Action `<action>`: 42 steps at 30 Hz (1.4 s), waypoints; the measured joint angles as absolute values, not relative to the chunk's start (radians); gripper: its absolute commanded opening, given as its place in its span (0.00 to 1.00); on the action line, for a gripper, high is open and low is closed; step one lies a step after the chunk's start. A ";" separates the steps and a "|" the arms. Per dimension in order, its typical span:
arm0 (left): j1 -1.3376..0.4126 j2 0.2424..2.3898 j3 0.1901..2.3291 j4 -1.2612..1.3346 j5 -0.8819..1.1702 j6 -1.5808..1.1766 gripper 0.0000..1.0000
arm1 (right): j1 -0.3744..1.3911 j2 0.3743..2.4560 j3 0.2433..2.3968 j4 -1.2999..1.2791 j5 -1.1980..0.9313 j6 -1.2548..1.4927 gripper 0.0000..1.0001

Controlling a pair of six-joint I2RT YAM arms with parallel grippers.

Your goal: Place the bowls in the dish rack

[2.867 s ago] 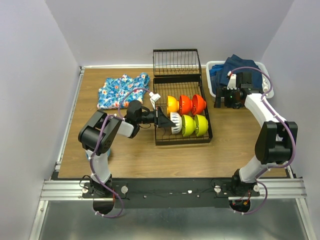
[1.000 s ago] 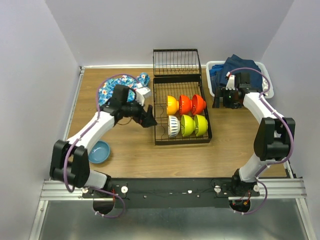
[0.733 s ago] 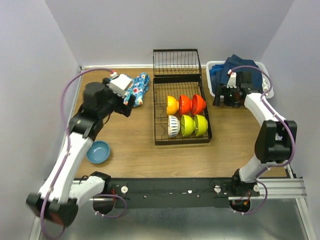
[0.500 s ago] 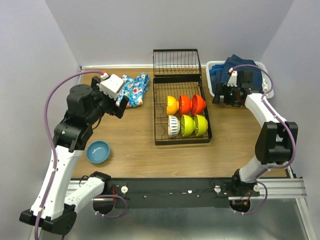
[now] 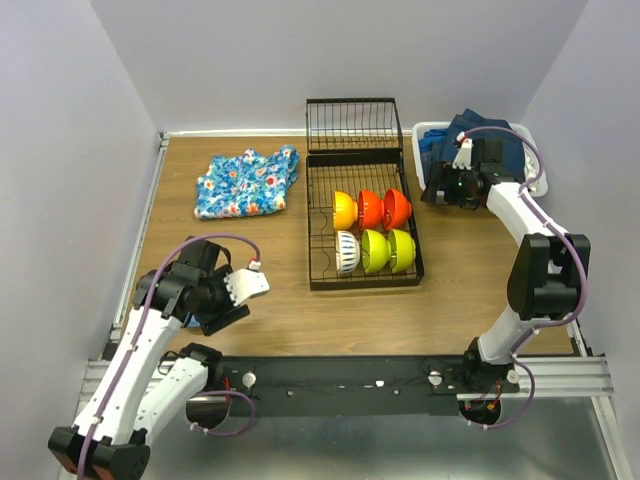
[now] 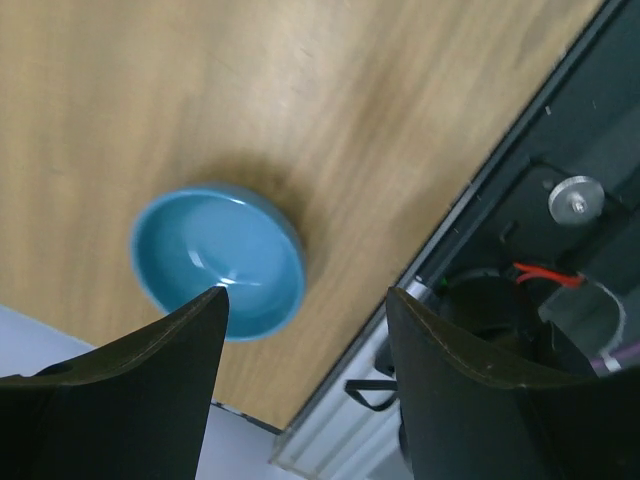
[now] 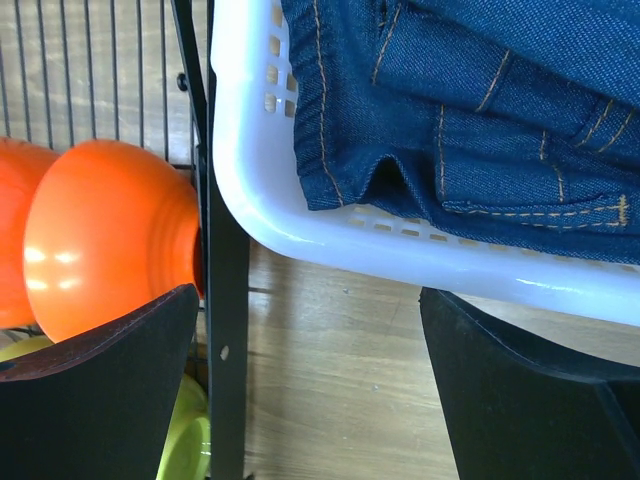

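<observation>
The black wire dish rack [image 5: 322,268] stands mid-table. It holds a yellow-orange bowl [image 5: 345,209], two red-orange bowls [image 5: 384,208], a white bowl [image 5: 348,250] and two lime-green bowls [image 5: 390,250], all on edge. A blue bowl [image 6: 220,260] sits upright on the wood near the table's front left edge; my arm hides it in the top view. My left gripper [image 5: 205,305] hovers above it, open and empty [image 6: 305,300]. My right gripper [image 5: 440,190] is open and empty [image 7: 310,300], between the rack's right side and the basket.
A white plastic basket [image 7: 300,225] of blue jeans [image 7: 450,100] stands at the back right [image 5: 428,133]. A floral cloth [image 5: 247,180] lies at the back left. The rack's hinged end section [image 5: 353,124] stands at the back. The black front rail [image 6: 560,200] lies beside the blue bowl.
My left arm has left the rack, swung over the floral cloth and come down to the near left over the blue bowl, now covering it in the top view. The right arm barely moved.
</observation>
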State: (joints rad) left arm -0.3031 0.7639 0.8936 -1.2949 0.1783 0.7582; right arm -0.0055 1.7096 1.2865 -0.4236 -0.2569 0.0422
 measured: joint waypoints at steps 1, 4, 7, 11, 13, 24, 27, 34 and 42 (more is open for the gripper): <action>-0.303 0.763 0.867 -1.304 0.173 0.765 0.72 | -0.006 1.710 1.287 -0.422 -0.257 0.050 1.00; -0.303 0.801 0.806 -1.325 0.166 0.776 0.70 | -0.006 1.709 1.286 -0.417 -0.258 0.072 1.00; -0.303 0.880 0.774 -1.321 0.144 0.774 0.62 | -0.006 1.700 1.275 -0.405 -0.259 0.081 1.00; -0.303 1.022 0.731 -1.267 0.117 0.756 0.60 | -0.006 1.671 1.255 -0.399 -0.259 0.084 1.00; -0.303 1.063 0.713 -1.237 0.102 0.741 0.59 | -0.006 1.653 1.246 -0.397 -0.259 0.083 1.00; -0.303 1.073 0.671 -1.086 0.026 0.654 0.54 | -0.006 1.622 1.217 -0.389 -0.259 0.086 1.00; -0.303 1.073 0.649 -1.062 0.002 0.646 0.45 | -0.006 1.623 1.217 -0.389 -0.260 0.086 1.00; -0.303 1.072 0.631 -1.032 -0.038 0.641 0.08 | -0.006 1.631 1.219 -0.389 -0.260 0.087 1.00; -0.302 1.073 0.928 -1.145 0.046 0.616 0.00 | -0.006 1.633 1.219 -0.389 -0.260 0.086 1.00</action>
State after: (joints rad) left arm -0.3023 1.0725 0.9276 -1.1450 0.0463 0.6159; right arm -0.0055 1.6329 1.2186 -0.3885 -0.2600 0.0864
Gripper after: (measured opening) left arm 0.053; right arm 0.997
